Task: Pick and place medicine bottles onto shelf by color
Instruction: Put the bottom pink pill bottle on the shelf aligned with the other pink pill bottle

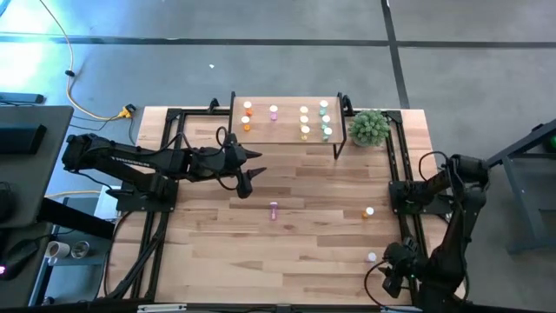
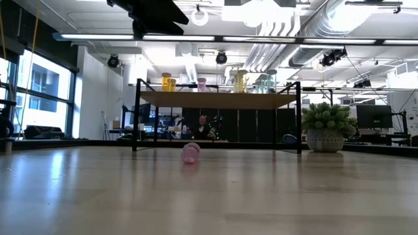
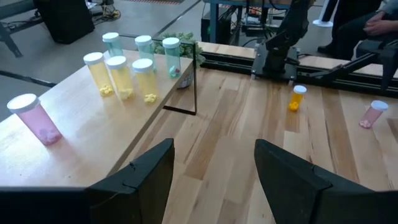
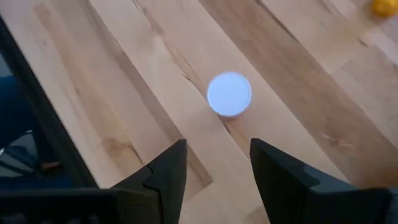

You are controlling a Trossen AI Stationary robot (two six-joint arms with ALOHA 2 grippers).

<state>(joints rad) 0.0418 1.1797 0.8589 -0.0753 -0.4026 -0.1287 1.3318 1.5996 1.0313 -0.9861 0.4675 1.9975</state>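
Just ahead of right pincer (image 4: 214, 163): white-capped bottle (image 4: 229, 94)

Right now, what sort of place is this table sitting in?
Probably a robotics lab or workshop: bare ceiling ducts, a concrete floor, and monitors on desks behind the wooden table.

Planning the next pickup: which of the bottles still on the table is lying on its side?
The pink bottle mid-table, in front of the shelf. The orange one and the one near the right hand stand upright.
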